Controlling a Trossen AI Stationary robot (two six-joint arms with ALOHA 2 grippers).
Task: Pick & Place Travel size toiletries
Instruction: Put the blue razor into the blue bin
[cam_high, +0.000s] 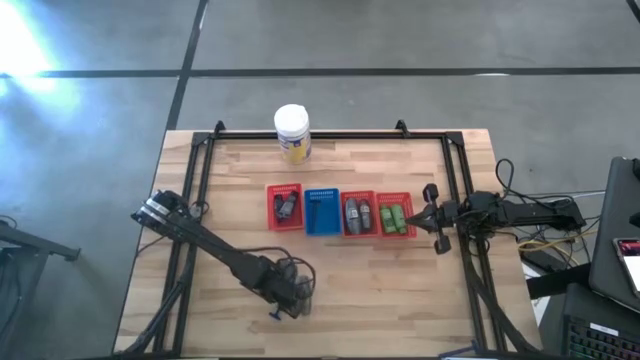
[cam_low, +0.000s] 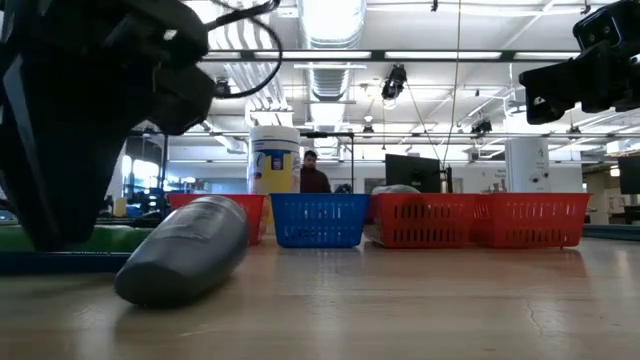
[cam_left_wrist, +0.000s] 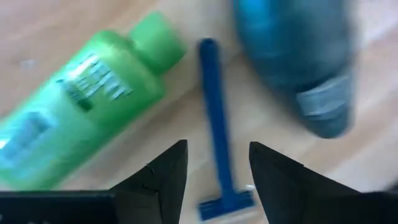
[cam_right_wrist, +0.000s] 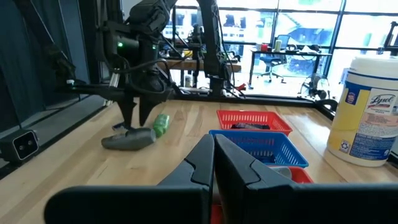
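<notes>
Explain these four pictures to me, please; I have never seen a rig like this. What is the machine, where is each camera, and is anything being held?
The machine is two dark robot arms at a wooden table. One camera looks straight down, one sits at table height, and one rides on each wrist.

From above, four mesh baskets stand in a row, red, blue, red, red, with a large white jar behind them.

The left gripper hangs open near the table's front edge over a blue razor; beside the razor lie a green bottle and a grey tube. It holds nothing.

The right gripper waits shut and empty by the row's right end.
</notes>
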